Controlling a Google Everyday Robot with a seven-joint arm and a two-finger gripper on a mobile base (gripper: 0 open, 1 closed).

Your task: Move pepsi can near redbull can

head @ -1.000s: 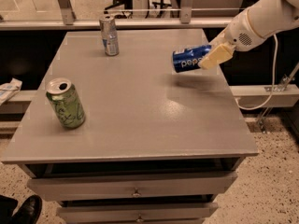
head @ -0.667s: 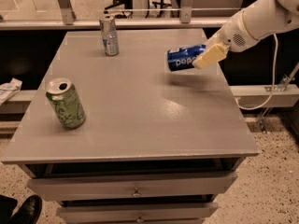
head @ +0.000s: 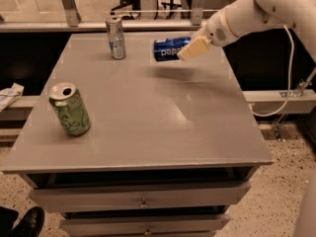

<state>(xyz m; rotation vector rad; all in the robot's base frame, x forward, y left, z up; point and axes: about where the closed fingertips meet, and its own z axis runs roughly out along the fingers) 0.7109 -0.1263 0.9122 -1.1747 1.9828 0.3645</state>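
The blue pepsi can is held on its side in the air above the far part of the grey table. My gripper is shut on its right end, with the white arm coming in from the upper right. The redbull can, slim and silver with blue patches, stands upright at the far left of the table. The pepsi can is to its right, with a gap of about a can's length between them.
A green can stands upright near the table's left edge. Drawers sit below the table front. A white cable hangs at the right. A shoe shows at the bottom left.
My gripper has carried the pepsi can to the left and farther back, toward the redbull can. The other cans have not moved.
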